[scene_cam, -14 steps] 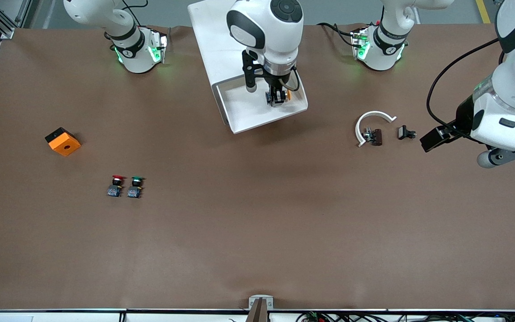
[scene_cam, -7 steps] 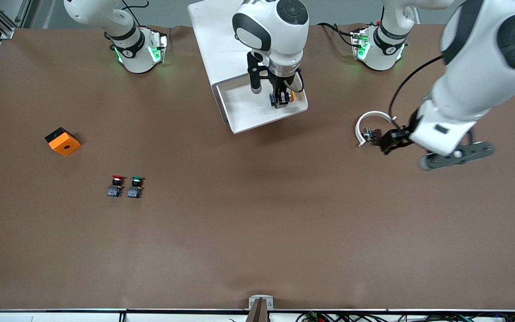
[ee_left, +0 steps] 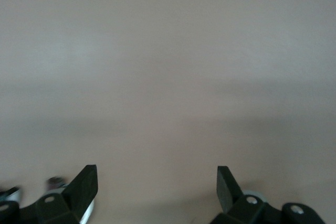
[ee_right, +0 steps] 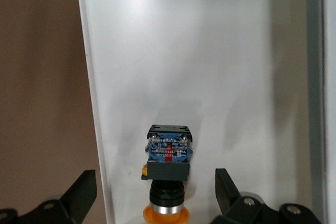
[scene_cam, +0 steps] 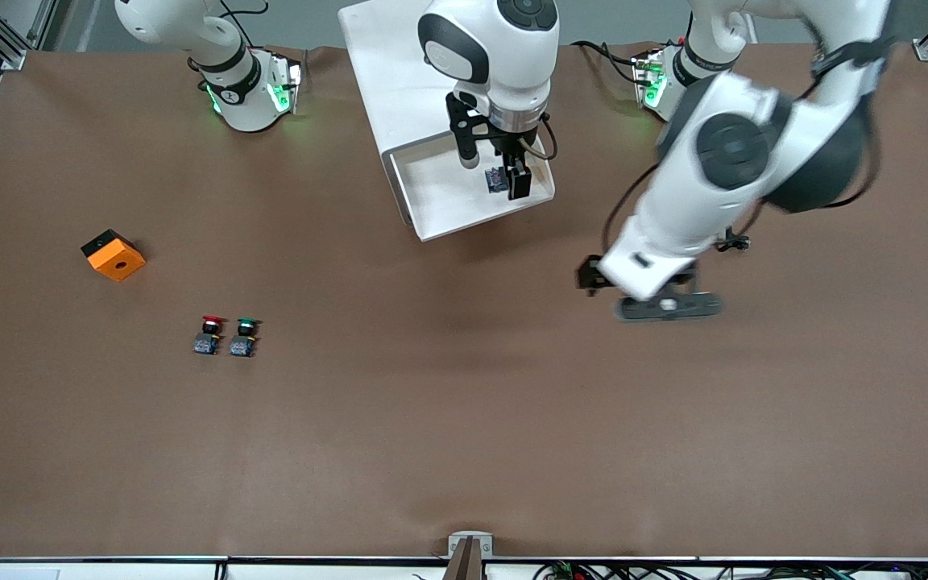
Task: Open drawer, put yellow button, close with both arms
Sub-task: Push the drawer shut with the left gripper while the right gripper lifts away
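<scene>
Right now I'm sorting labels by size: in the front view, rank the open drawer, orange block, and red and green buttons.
1. drawer
2. orange block
3. red button and green button, which look alike in size, so they tie.

we see the right gripper (scene_cam: 507, 179) has let go, so the yellow button (ee_right: 167, 179) lies in the drawer (scene_cam: 432, 211); the left gripper (scene_cam: 643, 292) swung over bare table.

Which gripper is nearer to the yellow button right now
Right. The right gripper hangs open directly over the yellow button lying in the drawer; the left gripper is open over bare table toward the left arm's end.
</scene>
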